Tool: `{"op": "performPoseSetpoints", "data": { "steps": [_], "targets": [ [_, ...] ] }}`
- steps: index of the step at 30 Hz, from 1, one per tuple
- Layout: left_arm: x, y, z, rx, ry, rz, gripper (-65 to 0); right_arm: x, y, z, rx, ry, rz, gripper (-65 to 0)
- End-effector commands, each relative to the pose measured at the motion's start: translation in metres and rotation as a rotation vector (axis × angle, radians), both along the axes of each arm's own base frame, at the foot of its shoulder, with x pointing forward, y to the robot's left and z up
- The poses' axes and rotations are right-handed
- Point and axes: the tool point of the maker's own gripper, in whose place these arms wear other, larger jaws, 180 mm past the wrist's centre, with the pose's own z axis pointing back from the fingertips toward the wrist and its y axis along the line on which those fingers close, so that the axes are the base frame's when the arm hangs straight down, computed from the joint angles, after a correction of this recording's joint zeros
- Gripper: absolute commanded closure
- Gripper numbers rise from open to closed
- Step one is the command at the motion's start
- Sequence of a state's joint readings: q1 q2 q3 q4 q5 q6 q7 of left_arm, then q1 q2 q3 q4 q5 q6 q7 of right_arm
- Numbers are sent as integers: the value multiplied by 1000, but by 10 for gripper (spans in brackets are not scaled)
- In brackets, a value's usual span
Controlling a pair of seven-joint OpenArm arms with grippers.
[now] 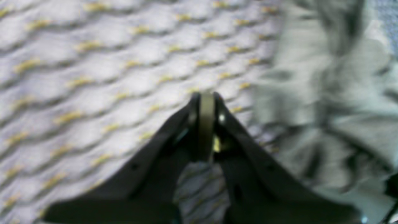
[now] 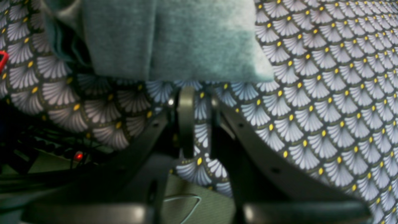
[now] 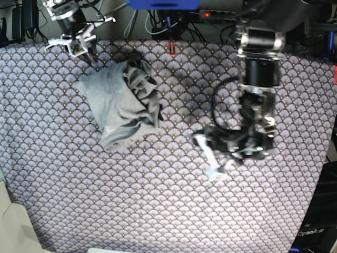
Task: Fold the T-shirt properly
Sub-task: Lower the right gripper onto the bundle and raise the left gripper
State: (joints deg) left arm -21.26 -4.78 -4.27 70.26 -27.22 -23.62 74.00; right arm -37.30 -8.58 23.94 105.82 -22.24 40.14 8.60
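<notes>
The light grey T-shirt lies crumpled in a heap on the left part of the table. My right gripper hangs just beyond the heap's far left corner. In the right wrist view its fingers stand a narrow gap apart with only patterned cloth showing between them, and a folded edge of the T-shirt lies just past the tips. My left gripper is right of the shirt, apart from it. In the blurred left wrist view it is shut and empty, with the T-shirt to its right.
The purple-white scallop-patterned cloth covers the whole table. Cables and a red-lit power strip run along the far edge. The near left table edge shows. The left arm's body reaches in from the far right.
</notes>
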Motion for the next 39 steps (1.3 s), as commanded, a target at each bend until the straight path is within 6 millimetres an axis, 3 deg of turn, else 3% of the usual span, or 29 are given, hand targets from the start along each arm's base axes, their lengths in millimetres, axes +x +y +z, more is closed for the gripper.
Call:
{"op": "performPoseSetpoints", "data": {
  "steps": [1, 3, 7, 12, 19, 24, 31, 39],
  "targets": [
    [8, 5, 14, 0, -56, 0, 0, 14, 0, 22, 5, -89, 6, -46],
    [-6, 28, 9, 48, -49, 7, 0, 23, 0, 33, -5, -126, 10, -46],
    [-32, 53, 5, 126, -42, -6, 0, 44, 0, 52, -17, -203, 15, -46],
    [-71, 60, -7, 167, -26, -29, 0, 69, 4, 65, -24, -268, 25, -47],
    [-95, 69, -17, 158, 10, 7, 0, 74, 57, 61, -5, -258, 170, -47],
    [-104, 73, -22, 153, 33, 24, 0, 71, 83, 41, 11, -204, 234, -47],
    [-103, 54, -22, 106, 31, 27, 0, 72, 95, 7, 62, -129, 252, -47],
    [-82, -18, -3, -56, -14, 8, 0, 75, 105, -1, 84, -114, 272, -47]
  ]
}}
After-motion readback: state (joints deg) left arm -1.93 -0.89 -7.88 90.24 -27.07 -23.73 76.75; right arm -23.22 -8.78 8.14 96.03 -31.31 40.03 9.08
